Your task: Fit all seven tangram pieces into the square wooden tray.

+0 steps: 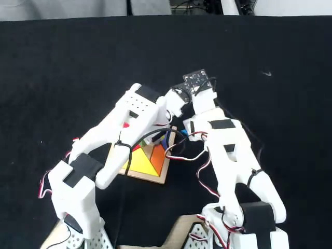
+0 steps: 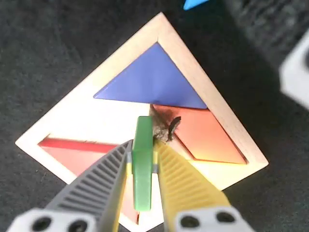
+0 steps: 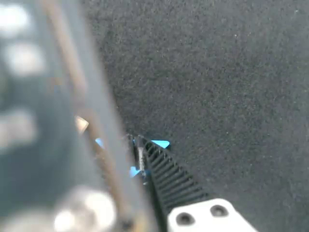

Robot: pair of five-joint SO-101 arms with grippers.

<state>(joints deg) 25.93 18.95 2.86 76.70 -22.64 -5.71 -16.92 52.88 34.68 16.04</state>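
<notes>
The square wooden tray (image 2: 227,121) lies under my left gripper (image 2: 144,145), which is shut on a green piece (image 2: 143,169) held on edge just above the tray's middle. Inside the tray sit a large blue triangle (image 2: 154,79), an orange piece (image 2: 203,135) and a red piece (image 2: 77,150). The high view also shows a yellow piece (image 1: 142,163) in the tray (image 1: 155,179). A light-blue piece (image 3: 161,143) lies on the black cloth just outside a tray corner, and my right gripper (image 3: 136,145) is shut just above it.
Black cloth (image 1: 270,62) covers the table all round the tray. Both arms meet over the tray's far corner, the right arm's white body (image 2: 297,67) close beside my left gripper. Cables (image 1: 181,155) hang across the tray's edge.
</notes>
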